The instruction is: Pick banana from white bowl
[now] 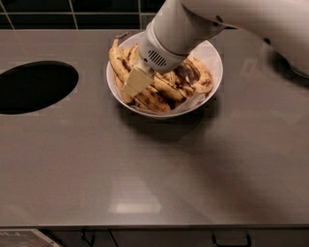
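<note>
The white bowl [212, 58] stands at the back middle of the grey counter and holds several overripe bananas, yellow with dark brown spots. One banana [117, 61] lies along the bowl's left side with its dark stem pointing up past the rim. Others [193, 75] lie on the right, partly hidden by the arm. My gripper [136, 81] reaches down from the upper right into the left half of the bowl, its cream tip among the bananas, right next to the left banana. The white wrist covers the bowl's middle.
A large dark round hole [34, 87] is cut in the counter at the left. Dark tiles [72, 9] run along the wall behind. Cabinet handles [231, 239] show under the counter's front edge.
</note>
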`<action>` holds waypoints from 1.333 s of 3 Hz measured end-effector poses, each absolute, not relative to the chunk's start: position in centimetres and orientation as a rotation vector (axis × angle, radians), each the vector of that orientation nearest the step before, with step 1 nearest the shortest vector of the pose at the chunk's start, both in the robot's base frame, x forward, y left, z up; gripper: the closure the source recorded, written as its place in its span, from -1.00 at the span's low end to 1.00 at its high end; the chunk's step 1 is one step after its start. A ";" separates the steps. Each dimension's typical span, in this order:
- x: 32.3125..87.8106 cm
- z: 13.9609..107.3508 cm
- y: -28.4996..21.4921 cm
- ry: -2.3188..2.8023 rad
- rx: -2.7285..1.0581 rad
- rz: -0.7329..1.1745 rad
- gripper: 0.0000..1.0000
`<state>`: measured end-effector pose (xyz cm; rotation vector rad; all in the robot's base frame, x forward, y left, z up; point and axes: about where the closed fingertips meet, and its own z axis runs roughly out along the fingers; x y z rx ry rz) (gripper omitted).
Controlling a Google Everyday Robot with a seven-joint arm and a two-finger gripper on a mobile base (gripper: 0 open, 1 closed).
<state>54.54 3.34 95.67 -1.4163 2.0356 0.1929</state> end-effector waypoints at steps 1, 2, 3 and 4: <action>53.6 98.3 2.9 1.969 -1.436 0.172 1.00; 52.9 100.3 2.6 1.924 -1.456 0.143 1.00; 51.5 103.0 2.0 1.840 -1.490 0.208 1.00; 51.4 103.1 2.0 1.838 -1.492 0.210 1.00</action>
